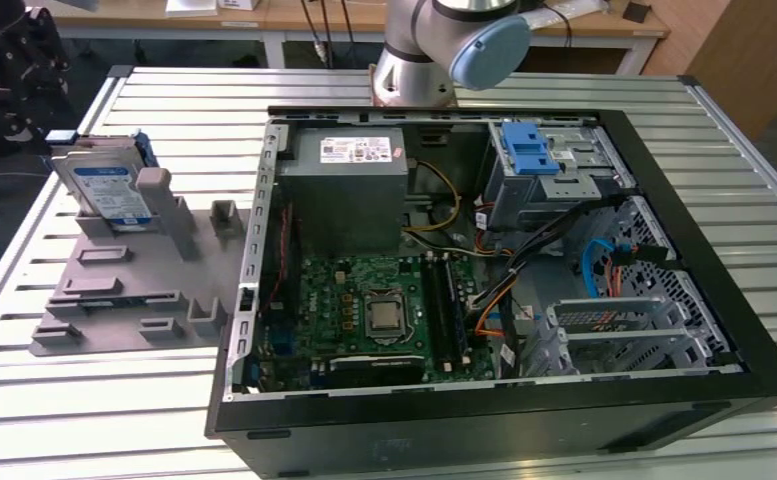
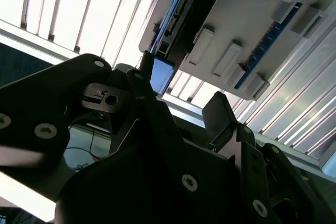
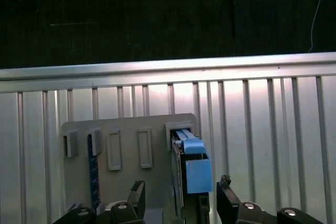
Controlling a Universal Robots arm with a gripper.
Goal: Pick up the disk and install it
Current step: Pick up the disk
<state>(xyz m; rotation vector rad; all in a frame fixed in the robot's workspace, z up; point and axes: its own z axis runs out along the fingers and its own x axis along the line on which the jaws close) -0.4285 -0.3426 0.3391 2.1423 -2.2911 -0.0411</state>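
1 flat silver hard drive in blue plastic carrier (image 3: 191, 169): probably rigid, dense, shock-sensitive; grip long edges. My tool (image 3: 181, 190): spread, empty, close by.

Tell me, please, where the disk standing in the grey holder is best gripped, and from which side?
Probably the free upper edge of the disk, pinched across its two broad faces, coming down from above. It stands on edge in the grey holder, whose posts block its lower part. In the first wrist view the open end effector has a finger either side of its thin blue-framed edge.
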